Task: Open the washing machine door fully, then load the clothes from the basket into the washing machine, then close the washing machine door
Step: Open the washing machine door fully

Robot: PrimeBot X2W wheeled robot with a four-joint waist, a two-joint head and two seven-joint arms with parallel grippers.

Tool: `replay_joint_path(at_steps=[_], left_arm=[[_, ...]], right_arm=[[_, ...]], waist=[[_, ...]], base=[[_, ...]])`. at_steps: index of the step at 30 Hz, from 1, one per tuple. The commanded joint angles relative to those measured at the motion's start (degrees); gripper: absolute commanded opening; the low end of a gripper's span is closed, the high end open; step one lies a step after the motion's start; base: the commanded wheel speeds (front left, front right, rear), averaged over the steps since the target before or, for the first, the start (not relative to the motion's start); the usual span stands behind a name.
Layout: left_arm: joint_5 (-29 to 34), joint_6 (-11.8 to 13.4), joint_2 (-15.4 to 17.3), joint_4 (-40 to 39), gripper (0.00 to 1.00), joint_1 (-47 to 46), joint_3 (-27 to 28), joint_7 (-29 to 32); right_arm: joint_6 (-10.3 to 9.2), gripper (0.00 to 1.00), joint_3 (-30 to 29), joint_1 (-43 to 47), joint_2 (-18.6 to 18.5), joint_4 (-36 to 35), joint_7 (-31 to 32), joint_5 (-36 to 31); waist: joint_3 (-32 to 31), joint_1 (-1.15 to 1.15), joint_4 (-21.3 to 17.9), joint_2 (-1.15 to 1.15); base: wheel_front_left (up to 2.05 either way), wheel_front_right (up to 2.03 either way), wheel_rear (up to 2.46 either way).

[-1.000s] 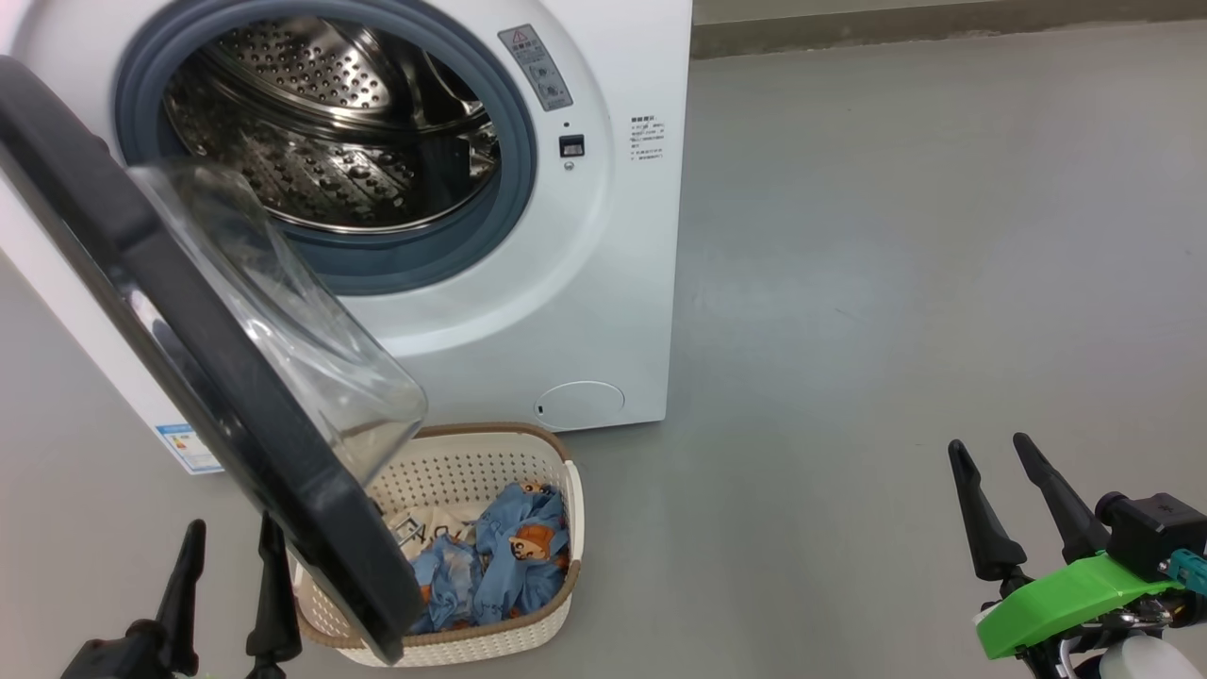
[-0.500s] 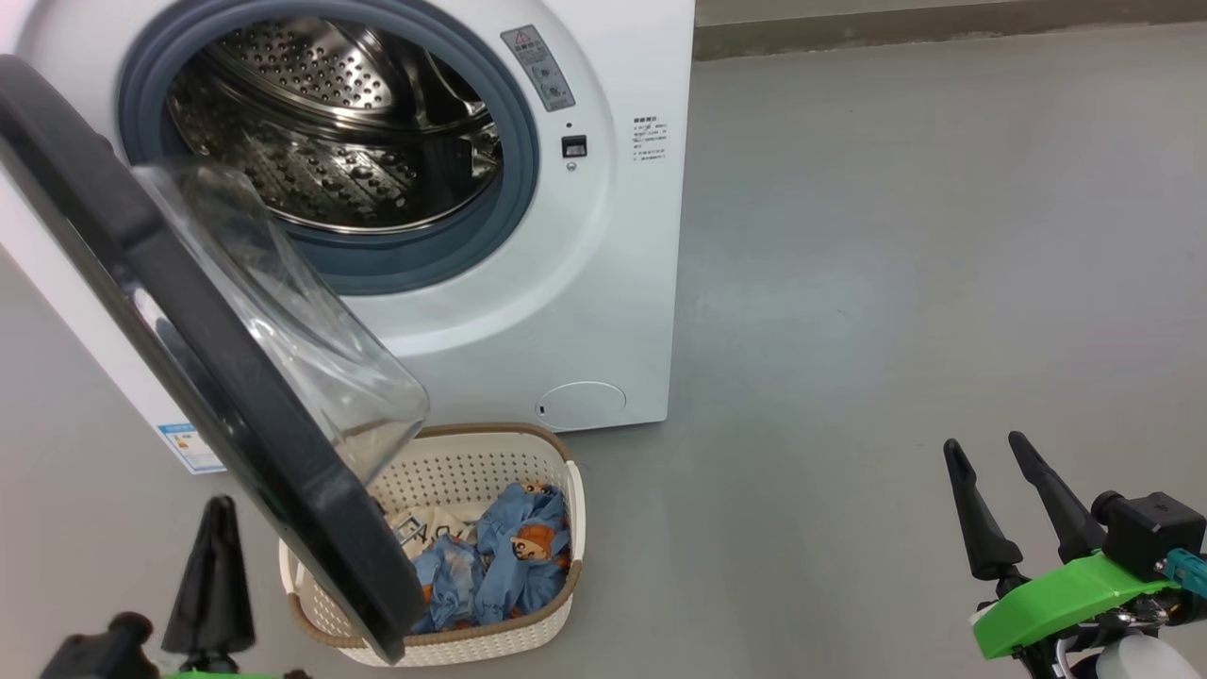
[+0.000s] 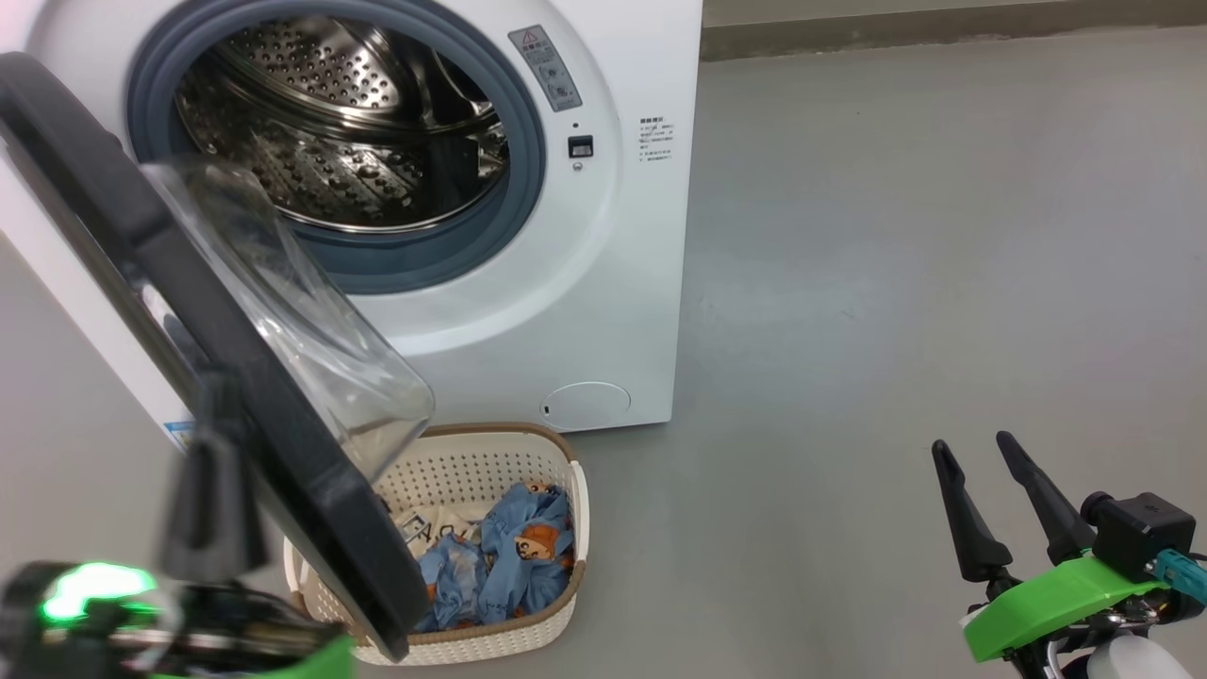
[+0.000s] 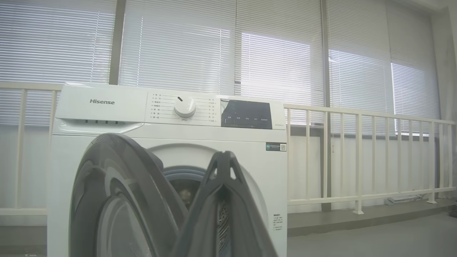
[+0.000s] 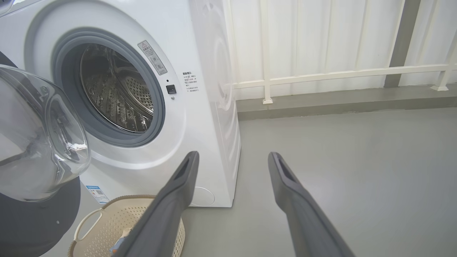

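The white washing machine point(image 3: 603, 283) stands at the upper left with its steel drum point(image 3: 330, 123) exposed. Its black door point(image 3: 141, 245) hangs partly open, the glass bowl point(image 3: 311, 339) bulging over the basket point(image 3: 490, 443). Blue bear-print clothes point(image 3: 519, 556) and a cream piece point(image 3: 424, 523) lie in the basket. My left gripper point(image 3: 217, 405) is blurred, shut on nothing, and stands against the door's outer side; its joined fingers point(image 4: 223, 157) point at the machine point(image 4: 171, 142). My right gripper point(image 3: 971, 441) is open over bare floor at the lower right, and it point(image 5: 232, 154) faces the machine's right corner.
Grey floor point(image 3: 896, 283) stretches to the right of the machine. A low kerb point(image 3: 943, 33) runs along the back, with a white railing point(image 4: 357, 157) and blinds behind it. The basket's handle and rim point(image 5: 117, 210) sit under the door glass point(image 5: 39, 135).
My left gripper has shut and risen beside the door's outer face. The right arm has barely shifted. The head camera has moved slightly.
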Motion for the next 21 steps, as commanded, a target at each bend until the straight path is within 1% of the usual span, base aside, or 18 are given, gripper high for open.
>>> replay_joint_path(at_steps=[1,4,8,11,16,21], left_arm=[[0.37,-0.12,0.91,-1.53,0.0,-0.78,-0.4,-0.28],[-0.52,-0.12,1.77,0.19,0.0,0.92,-6.27,-0.28],[-2.68,-0.12,1.89,5.0,0.0,2.1,-9.54,0.07],[-4.19,-0.12,2.57,8.51,0.0,1.66,-10.77,0.65],[-6.2,-0.12,3.41,14.12,0.0,0.26,-10.98,1.03],[-7.86,-0.12,3.23,18.13,0.0,-1.21,-11.56,1.07]], right_arm=[[0.32,1.0,1.29,-2.15,-0.8,-1.43,-0.71,0.23],[0.32,1.0,1.68,-2.31,-0.63,-1.27,-0.71,0.64],[0.32,1.0,2.06,-2.32,-0.33,-1.16,-0.71,0.9],[0.32,1.0,2.44,-2.46,-0.16,-1.04,-0.71,1.04],[0.32,1.0,2.94,-2.58,0.19,-0.82,-0.71,1.31],[0.32,1.0,3.05,-2.6,0.24,-0.37,-0.71,1.6]], waist=[[-0.08,0.0,-0.03,0.0],[-0.14,0.0,-0.24,0.0],[-0.07,0.0,-0.51,0.0],[0.13,0.0,-0.88,0.0],[0.47,0.0,-1.7,0.0],[0.81,0.0,-2.2,0.0]], base=[[0.0,0.0,0.0],[0.0,0.0,0.0],[0.0,0.0,0.0],[0.0,0.0,0.0],[0.0,0.0,0.0],[0.0,0.0,0.0]])
